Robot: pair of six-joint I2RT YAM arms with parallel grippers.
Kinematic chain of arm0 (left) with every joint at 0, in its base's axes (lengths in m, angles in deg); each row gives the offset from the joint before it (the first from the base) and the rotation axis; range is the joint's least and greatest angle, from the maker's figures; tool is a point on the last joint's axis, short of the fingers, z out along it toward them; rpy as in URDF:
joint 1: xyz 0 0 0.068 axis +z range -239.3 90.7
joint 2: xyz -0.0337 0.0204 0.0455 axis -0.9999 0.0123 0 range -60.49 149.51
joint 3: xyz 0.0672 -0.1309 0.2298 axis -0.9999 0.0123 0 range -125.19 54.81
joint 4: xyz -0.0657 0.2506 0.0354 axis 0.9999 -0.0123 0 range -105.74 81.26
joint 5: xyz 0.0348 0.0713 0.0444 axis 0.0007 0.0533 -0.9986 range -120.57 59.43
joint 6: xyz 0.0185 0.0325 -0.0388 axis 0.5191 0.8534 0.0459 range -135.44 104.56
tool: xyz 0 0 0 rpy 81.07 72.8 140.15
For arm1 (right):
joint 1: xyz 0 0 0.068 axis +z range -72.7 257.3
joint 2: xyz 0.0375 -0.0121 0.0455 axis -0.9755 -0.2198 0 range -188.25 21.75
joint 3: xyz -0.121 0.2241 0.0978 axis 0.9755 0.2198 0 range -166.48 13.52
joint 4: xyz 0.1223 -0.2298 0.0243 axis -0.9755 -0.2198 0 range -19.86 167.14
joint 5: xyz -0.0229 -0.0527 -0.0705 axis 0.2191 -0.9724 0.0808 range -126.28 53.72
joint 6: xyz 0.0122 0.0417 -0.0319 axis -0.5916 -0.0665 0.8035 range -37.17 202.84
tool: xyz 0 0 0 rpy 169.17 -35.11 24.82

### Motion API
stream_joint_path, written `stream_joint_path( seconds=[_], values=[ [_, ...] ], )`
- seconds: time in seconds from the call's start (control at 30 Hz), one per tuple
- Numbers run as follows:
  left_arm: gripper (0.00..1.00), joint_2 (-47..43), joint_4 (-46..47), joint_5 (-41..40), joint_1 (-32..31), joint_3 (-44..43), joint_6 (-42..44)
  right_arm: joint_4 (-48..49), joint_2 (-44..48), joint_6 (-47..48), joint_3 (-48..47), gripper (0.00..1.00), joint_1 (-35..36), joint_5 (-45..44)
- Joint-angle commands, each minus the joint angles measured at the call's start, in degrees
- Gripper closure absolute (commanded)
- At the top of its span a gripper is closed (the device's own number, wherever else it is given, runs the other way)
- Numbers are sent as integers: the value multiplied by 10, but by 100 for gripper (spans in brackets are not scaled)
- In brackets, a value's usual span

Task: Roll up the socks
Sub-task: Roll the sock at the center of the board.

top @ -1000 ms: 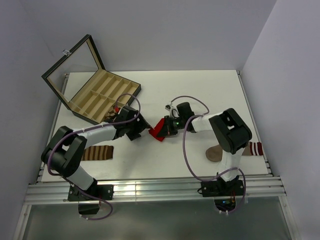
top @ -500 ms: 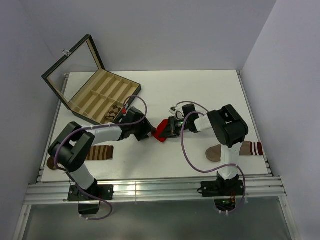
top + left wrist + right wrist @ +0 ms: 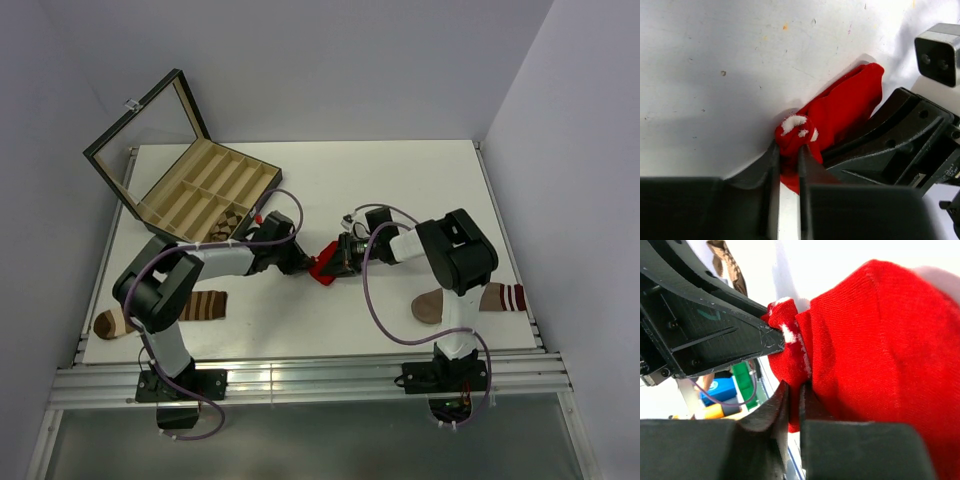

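Observation:
The red sock lies bunched at the table's middle, held between both grippers. My left gripper comes in from the left and is shut on the sock's rolled end, where white cuff flecks show. In the left wrist view the gripper has red fabric pinched between its narrow jaws. My right gripper is shut on a fold of the same red sock, its jaws almost touching. The argyle sock sits in a near compartment of the box.
An open black box with tan compartments stands at the back left, its lid raised. A brown-and-cream striped sock lies at the front left. A tan sock with a striped cuff lies by the right arm's base.
My left gripper has moved right to the red sock and closed on its rolled end. The right gripper has kept its hold and barely shifted.

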Motion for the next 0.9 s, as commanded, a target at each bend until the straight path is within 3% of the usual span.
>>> stream_joint_path(
  seconds=[0.0, 0.1, 0.27, 0.43, 0.57, 0.87],
  values=[
    [92, 23, -65, -5, -10, -7, 12, -98, 8, 72, 14, 87, 4, -142],
    [100, 22, -92, -21, -11, -25, 25, -105, 51, 99, 13, 72, 19, -183],
    [100, 16, -132, -44, -11, -45, 54, -86, 158, 130, 44, 57, 60, -288],
    [100, -1, -191, -107, -9, -70, 100, -98, 254, 198, 56, 55, 127, -466],
    [100, -5, -212, -114, 1, -74, 118, -86, 305, 246, 61, 54, 199, -556],
    [100, 4, -202, -83, 9, -85, 123, -71, 245, 314, 42, 53, 316, -685]
  ],
)
